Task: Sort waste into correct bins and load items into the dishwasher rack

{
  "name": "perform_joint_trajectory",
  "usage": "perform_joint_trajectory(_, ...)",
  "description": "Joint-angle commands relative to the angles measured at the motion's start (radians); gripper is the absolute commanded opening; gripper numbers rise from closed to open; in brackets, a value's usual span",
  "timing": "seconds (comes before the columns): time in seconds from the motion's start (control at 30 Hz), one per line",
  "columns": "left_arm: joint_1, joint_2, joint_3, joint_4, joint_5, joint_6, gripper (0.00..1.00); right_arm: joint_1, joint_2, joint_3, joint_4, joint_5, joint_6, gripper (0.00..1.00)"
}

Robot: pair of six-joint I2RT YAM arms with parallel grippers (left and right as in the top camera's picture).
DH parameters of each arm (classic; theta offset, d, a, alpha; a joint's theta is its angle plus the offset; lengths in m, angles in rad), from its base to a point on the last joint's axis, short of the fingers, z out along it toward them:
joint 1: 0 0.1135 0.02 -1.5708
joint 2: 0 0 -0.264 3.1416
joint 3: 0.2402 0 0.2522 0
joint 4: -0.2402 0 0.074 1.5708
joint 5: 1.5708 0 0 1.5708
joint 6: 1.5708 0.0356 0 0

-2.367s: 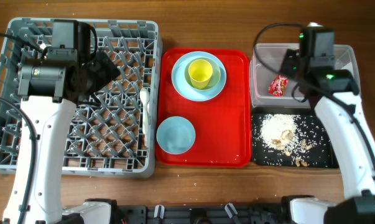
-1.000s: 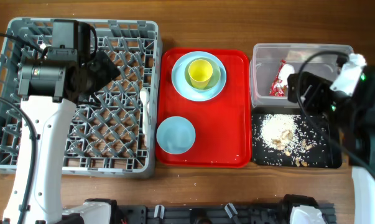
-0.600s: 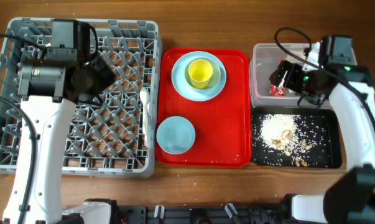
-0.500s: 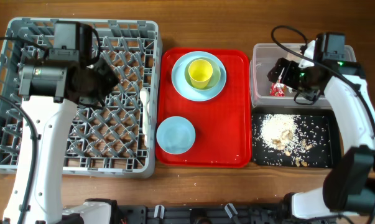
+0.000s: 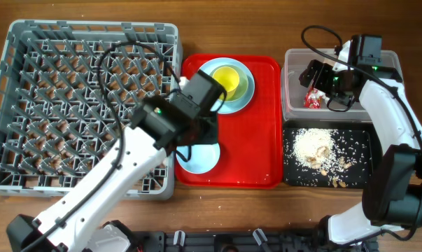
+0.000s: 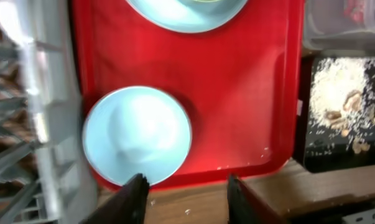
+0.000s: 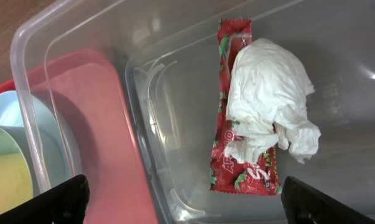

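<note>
serving tray [image 5: 263,119]: glossy red
bowl [image 6: 137,135]: plain light blue
plate [image 6: 187,18]: light blue
cup [image 5: 231,74]: yellow-green
snack wrapper [image 7: 234,158]: red, green-and-white print
tissue [image 7: 265,99]: white
food scraps [image 5: 312,147]: whitish-beige specks
black tray [image 5: 371,168]: black
dishwasher rack [image 5: 92,26]: grey
table [image 5: 231,28]: brown wood grain

Red serving tray [image 5: 256,119]: lower right part bare, open from above. The left arm [image 5: 127,168] crosses the grey pegged plastic rack [image 5: 57,105] on its right side and overhangs the round light blue bowl [image 6: 137,134]. Clear plastic tub [image 5: 294,91]: walls fence its contents.
</note>
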Motion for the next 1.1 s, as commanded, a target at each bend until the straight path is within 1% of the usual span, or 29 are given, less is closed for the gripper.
perform_joint_trajectory(0.0, -0.074, 0.018, -0.095, 0.062, -0.021, -0.023, 0.61, -0.003, 0.011, 0.000, 0.004, -0.016, 0.003, 1.00)
perform_joint_trajectory(0.03, -0.084, 0.018, -0.095, 0.061, -0.020, -0.023, 0.59, -0.003, 0.011, 0.000, 0.004, -0.016, 0.003, 1.00)
perform_joint_trajectory(0.07, -0.093, 0.018, -0.095, 0.066, -0.020, -0.023, 0.55, -0.003, 0.011, 0.000, 0.004, -0.016, 0.003, 1.00)
perform_joint_trajectory(0.1, -0.099, 0.020, -0.097, 0.078, -0.039, -0.022, 0.43, -0.003, 0.011, 0.000, 0.004, -0.016, 0.003, 1.00)
perform_joint_trajectory(0.13, -0.106, 0.030, -0.102, 0.088, -0.079, -0.023, 0.41, -0.003, 0.011, 0.000, 0.004, -0.016, 0.004, 1.00)
perform_joint_trajectory(0.2, -0.115, 0.057, -0.132, 0.126, -0.108, -0.023, 0.40, -0.003, 0.011, 0.000, 0.004, -0.016, 0.003, 1.00)
perform_joint_trajectory(0.33, -0.125, 0.139, -0.241, 0.238, -0.107, -0.023, 0.40, -0.003, 0.011, 0.000, 0.004, -0.016, 0.003, 1.00)
perform_joint_trajectory(0.5, -0.125, 0.226, -0.250, 0.292, -0.113, -0.019, 0.40, -0.003, 0.011, 0.000, 0.004, -0.016, 0.003, 1.00)
perform_joint_trajectory(0.57, -0.125, 0.245, -0.250, 0.299, -0.139, -0.019, 0.41, -0.003, 0.011, 0.000, 0.004, -0.016, 0.003, 1.00)
perform_joint_trajectory(0.67, -0.122, 0.252, -0.250, 0.300, -0.168, -0.019, 0.47, -0.003, 0.011, 0.000, 0.004, -0.016, 0.003, 1.00)
perform_joint_trajectory(0.8, -0.122, 0.252, -0.250, 0.301, -0.179, -0.019, 0.47, -0.003, 0.011, 0.000, 0.004, -0.016, 0.003, 1.00)
perform_joint_trajectory(0.97, -0.122, 0.254, -0.250, 0.312, -0.177, -0.019, 0.49, -0.003, 0.011, 0.000, 0.004, -0.016, 0.003, 1.00)
perform_joint_trajectory(1.07, -0.123, 0.259, -0.271, 0.331, -0.116, -0.020, 0.49, -0.003, 0.011, 0.000, 0.004, -0.016, 0.003, 1.00)
